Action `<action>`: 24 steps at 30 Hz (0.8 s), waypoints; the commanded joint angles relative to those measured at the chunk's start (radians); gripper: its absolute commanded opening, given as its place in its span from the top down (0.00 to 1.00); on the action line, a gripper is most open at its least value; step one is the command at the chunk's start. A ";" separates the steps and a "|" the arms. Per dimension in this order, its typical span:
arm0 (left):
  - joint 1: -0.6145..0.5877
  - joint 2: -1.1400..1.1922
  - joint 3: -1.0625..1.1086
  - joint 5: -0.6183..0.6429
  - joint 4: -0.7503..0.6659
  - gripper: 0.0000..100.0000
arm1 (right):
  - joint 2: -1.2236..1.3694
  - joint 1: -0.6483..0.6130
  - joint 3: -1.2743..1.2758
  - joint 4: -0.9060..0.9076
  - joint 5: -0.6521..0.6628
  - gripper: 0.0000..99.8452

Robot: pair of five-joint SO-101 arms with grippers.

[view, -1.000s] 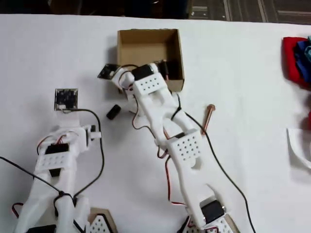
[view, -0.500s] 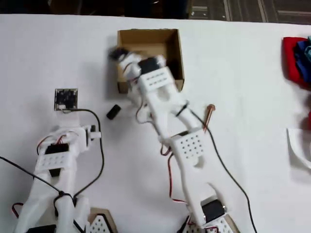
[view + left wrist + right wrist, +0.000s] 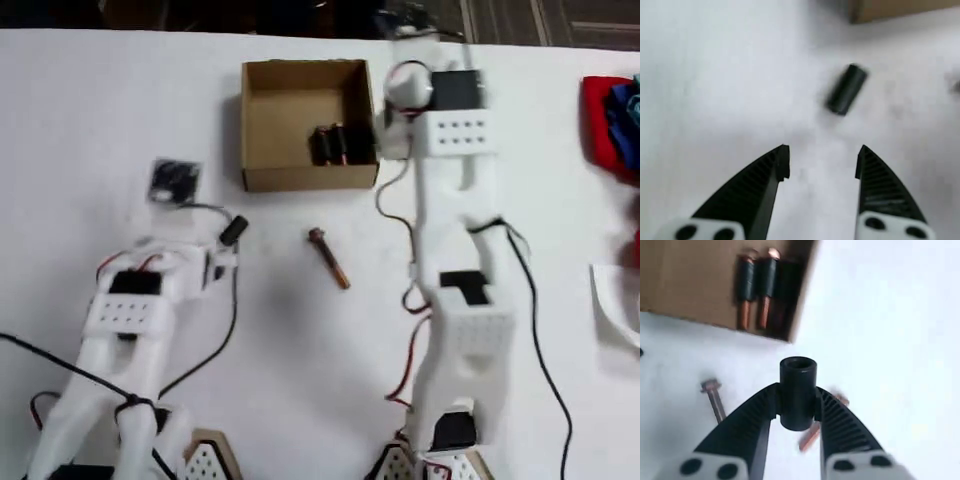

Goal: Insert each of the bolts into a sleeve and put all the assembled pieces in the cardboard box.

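Bolt [image 3: 329,258] lies on the worktop [image 3: 270,350] near the front wall of the cardboard box [image 3: 300,180] — right tool [image 3: 797,402], beside that box, pinches a sleeve [image 3: 798,375]; left tool [image 3: 822,160] spread before a loose sleeve [image 3: 846,89]

A robotics lab: two arms [image 3: 460,330] with exposed wires [image 3: 535,310] at a white table [image 3: 560,150].

In the high view, the stretch of table [image 3: 280,340] between the left arm [image 3: 125,320] and the right arm [image 3: 458,320] is open, broken by one loose bolt [image 3: 328,258] just below the cardboard box [image 3: 300,180]. The box's left and upper floor is free, while assembled pieces [image 3: 338,145] crowd its lower right corner. The right arm runs up the frame just right of the box, closing off that side. In the left wrist view, bare table lies between the left gripper [image 3: 822,162], fingers spread, and the loose sleeve [image 3: 846,89].
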 commanded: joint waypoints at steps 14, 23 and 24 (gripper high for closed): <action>0.301 0.061 -0.186 0.232 -0.069 0.77 | -0.779 0.151 0.970 -0.222 -0.017 0.98; 0.321 0.528 -0.513 0.477 0.184 0.77 | -0.906 0.214 1.221 -0.351 -0.015 0.98; 0.334 0.574 -0.575 0.511 0.256 0.77 | -0.908 0.219 1.224 -0.351 -0.015 0.98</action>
